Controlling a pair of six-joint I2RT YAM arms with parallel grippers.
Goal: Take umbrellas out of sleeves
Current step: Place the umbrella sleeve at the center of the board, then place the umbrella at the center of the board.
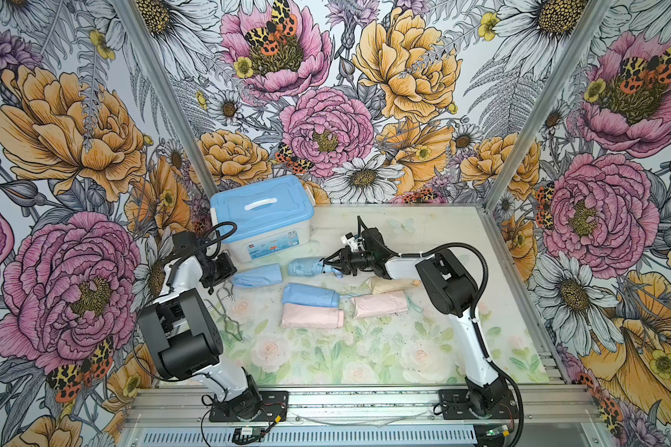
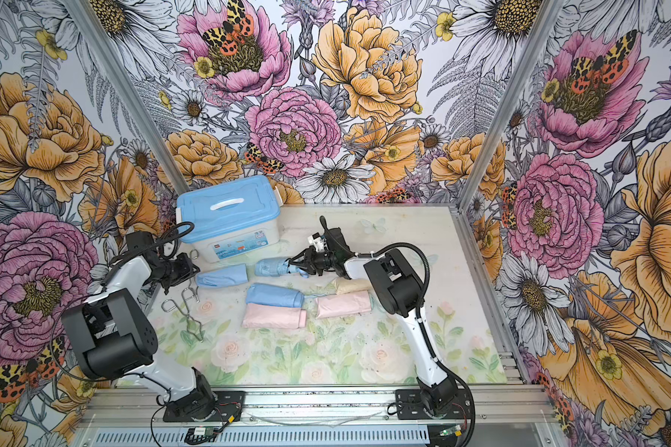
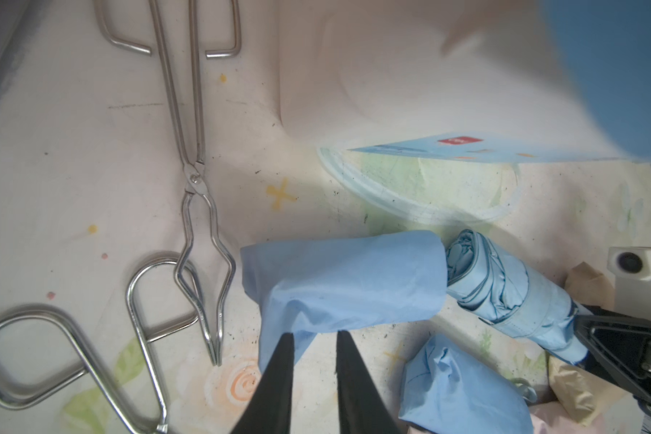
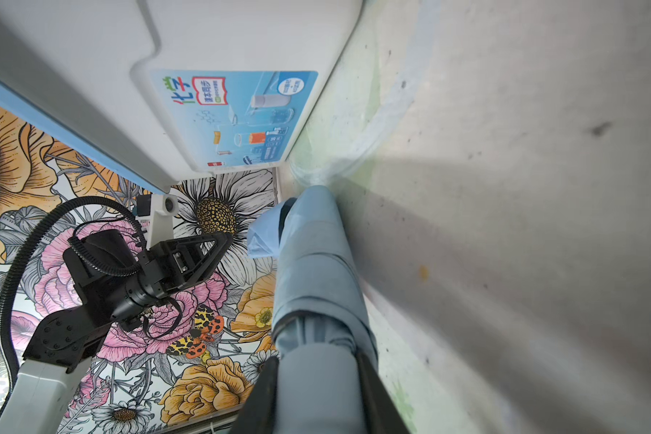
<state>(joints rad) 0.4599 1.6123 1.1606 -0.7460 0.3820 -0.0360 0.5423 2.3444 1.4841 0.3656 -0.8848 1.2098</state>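
one blue umbrella (image 1: pixel 304 267), likely light and stiff, lies toward the worktop's (image 1: pixel 422 224) back-left corner beside its limp sleeve (image 1: pixel 257 275); right gripper (image 4: pixel 316 357) clamps its handle end; left gripper (image 3: pixel 313 334) gapes empty.

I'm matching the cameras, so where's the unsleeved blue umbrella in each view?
Both top views: umbrella mid-table, before the box, in the right hand.
Left wrist: umbrella at the sleeve's mouth.
Right wrist: umbrella between the fingers.
Shared landmark: the box's label.

You have the box (image 1: pixel 262 216) at rear left. Before it lies a sleeve (image 1: pixel 257 275), an umbrella (image 1: pixel 304 267) just right; tongs (image 1: pixel 227 317) left.
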